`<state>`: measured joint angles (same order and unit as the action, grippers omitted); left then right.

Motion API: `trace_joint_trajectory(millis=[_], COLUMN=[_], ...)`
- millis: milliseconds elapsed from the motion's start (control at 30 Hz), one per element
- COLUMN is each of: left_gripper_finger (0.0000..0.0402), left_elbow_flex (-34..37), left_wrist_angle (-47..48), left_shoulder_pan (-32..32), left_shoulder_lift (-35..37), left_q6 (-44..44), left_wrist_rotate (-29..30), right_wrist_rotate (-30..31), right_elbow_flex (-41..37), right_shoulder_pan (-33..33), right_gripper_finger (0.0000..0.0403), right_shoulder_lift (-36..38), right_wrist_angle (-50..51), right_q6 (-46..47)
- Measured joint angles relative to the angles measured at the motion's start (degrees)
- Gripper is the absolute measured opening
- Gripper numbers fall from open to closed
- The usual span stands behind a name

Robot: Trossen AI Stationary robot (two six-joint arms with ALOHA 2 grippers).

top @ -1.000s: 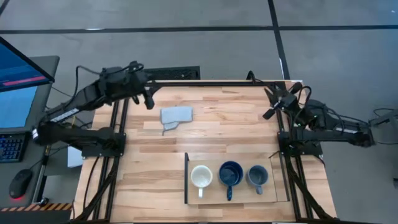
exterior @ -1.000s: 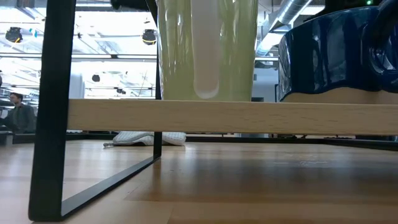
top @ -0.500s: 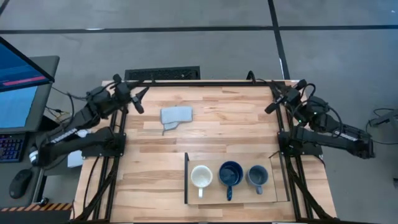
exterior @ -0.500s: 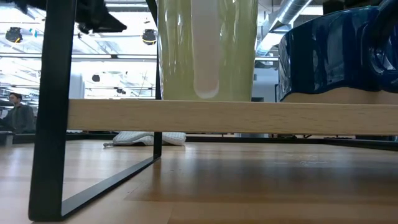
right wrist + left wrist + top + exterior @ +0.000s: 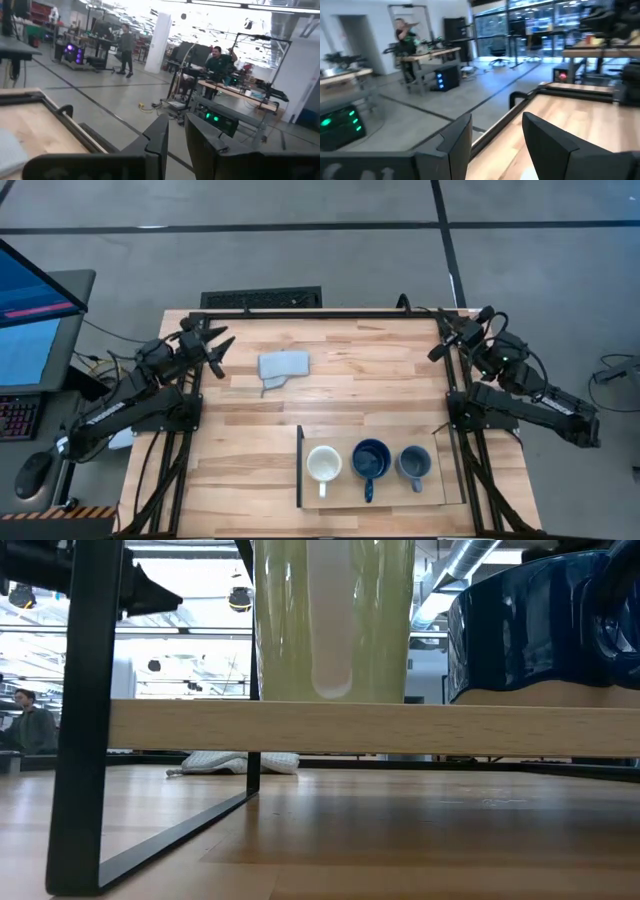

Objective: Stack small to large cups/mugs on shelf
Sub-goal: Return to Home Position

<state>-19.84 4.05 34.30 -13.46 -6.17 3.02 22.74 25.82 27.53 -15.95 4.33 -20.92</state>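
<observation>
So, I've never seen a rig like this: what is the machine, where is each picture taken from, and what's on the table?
It is a robot with two dark arms, each ending in a two-finger gripper. The high view looks straight down: the left gripper, fingers open, is at the left edge of the wooden table, the right gripper at its right edge; neither holds anything. On the table lie a folded grey cloth and a raised plywood shelf carrying a white mug, a dark blue mug and a small grey-blue mug in a row. The low view looks across the tabletop, under that shelf. The two wrist views look past each arm's fingers into the room.
</observation>
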Motion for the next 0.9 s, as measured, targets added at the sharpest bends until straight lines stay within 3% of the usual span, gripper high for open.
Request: trace_joint_trajectory(millis=[167,367,667,900], left_gripper_finger=[0.0167,0.0167,0.0167,0.0167], left_elbow_flex=[2.47,3.22,3.22,3.22], left_wrist_angle=[-1.75,-2.84,-5.21,-4.58], left_shoulder_pan=[0.02,0.02,0.02,0.02], left_shoulder_lift=[0.05,0.03,0.03,0.03], left_q6=[0.90,0.87,0.40,0.42], left_wrist_rotate=[4.30,3.69,3.22,2.72], right_wrist_rotate=[-2.15,-3.43,-3.38,-3.40], right_elbow_flex=[0.00,-0.69,-9.95,-11.77], right_shoulder_pan=[2.42,3.88,6.55,7.85], right_gripper_finger=[0.0086,0.0086,0.0086,0.0086], right_shoulder_lift=[1.24,2.66,11.21,15.82], right_wrist_angle=[0.24,0.56,-3.36,-5.26], right_q6=[1.49,2.04,2.50,2.53])
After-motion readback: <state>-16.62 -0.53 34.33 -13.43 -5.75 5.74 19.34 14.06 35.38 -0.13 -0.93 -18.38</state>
